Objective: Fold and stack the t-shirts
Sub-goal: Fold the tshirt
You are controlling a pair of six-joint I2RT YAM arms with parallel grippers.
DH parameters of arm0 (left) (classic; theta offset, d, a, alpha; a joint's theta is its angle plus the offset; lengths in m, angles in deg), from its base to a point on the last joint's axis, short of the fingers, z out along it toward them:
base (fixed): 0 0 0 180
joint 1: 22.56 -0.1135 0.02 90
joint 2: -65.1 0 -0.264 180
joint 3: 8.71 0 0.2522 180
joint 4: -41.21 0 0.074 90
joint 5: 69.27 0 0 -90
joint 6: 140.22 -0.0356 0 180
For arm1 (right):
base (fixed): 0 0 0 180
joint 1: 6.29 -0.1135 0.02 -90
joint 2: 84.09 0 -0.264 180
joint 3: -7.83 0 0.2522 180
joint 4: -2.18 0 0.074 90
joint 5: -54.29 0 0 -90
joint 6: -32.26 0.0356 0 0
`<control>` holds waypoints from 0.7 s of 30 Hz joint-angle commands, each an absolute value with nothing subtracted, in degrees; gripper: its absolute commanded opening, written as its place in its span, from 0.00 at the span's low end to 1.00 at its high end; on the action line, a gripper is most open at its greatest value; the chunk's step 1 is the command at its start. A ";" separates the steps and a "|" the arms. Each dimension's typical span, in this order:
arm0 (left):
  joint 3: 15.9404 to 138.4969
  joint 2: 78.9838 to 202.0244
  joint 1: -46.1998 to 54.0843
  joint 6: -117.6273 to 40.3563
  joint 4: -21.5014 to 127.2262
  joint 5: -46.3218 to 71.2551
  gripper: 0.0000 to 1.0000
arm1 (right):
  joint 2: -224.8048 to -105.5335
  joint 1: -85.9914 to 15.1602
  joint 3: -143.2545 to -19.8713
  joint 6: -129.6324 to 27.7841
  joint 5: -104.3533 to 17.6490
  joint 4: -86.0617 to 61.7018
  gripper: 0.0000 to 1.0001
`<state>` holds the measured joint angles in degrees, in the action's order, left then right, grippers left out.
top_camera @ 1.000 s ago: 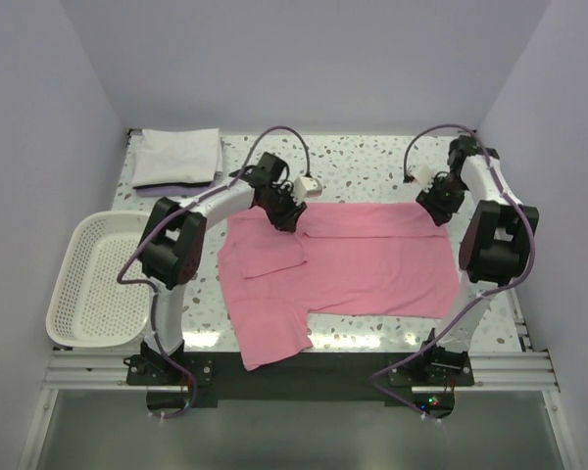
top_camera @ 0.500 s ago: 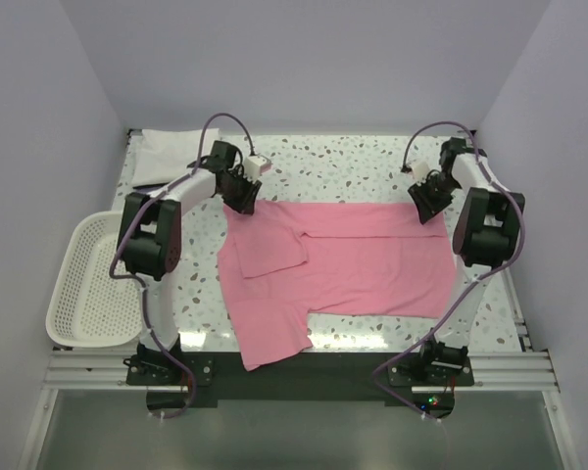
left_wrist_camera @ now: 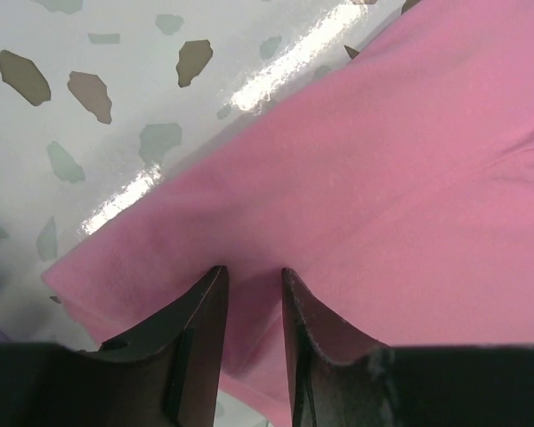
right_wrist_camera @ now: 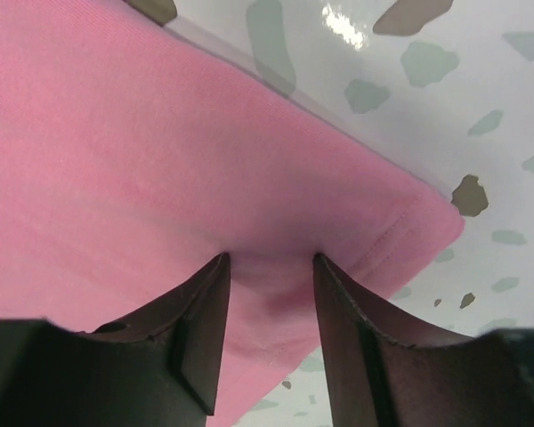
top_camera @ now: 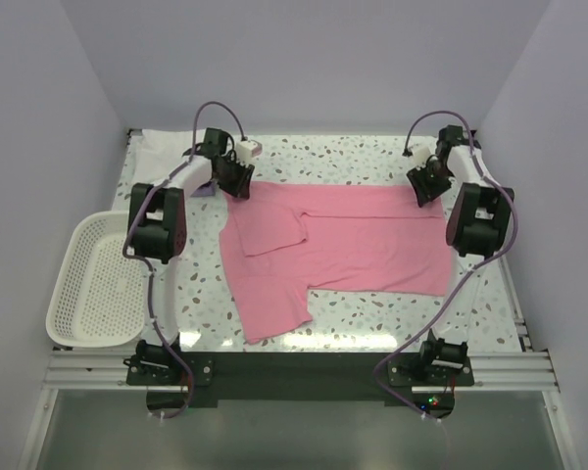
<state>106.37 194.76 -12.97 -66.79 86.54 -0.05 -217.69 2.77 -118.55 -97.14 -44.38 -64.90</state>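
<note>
1. Left gripper (left_wrist_camera: 254, 280): part open, at far left edge of pink t-shirt (top_camera: 353, 245). Right gripper (right_wrist_camera: 271, 262): part open, at its far right corner.
2. Spread flat, one sleeve folded in. Soft, light, limp; likely to sag between grips. Best gripped at edge corners.
3. White t-shirt (top_camera: 157, 140): far left corner, mostly hidden; fold not checkable.

A white surface (top_camera: 372, 157) speckled with grey and brown terrazzo chips sits in a booth of plain pale lilac walls (top_camera: 304, 59) on its left, far and right sides. Overhead light leaves glossy streaks of glare along the surface's near edge. Silver metal rails (top_camera: 294, 370) run along that edge, with grey floor (top_camera: 294, 436) below.
</note>
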 commanded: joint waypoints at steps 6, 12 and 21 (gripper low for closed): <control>103.67 182.45 -14.30 -71.92 90.73 -11.51 0.42 | -207.33 2.59 -118.72 -103.34 -53.46 -74.77 0.65; 86.31 162.35 -14.30 -77.10 92.85 -13.72 0.50 | -184.93 2.68 -93.89 -115.29 -50.05 -78.03 0.78; 67.47 145.98 -12.89 -79.04 92.32 -16.36 0.51 | -166.27 0.49 -68.52 -115.23 -38.37 -71.36 0.68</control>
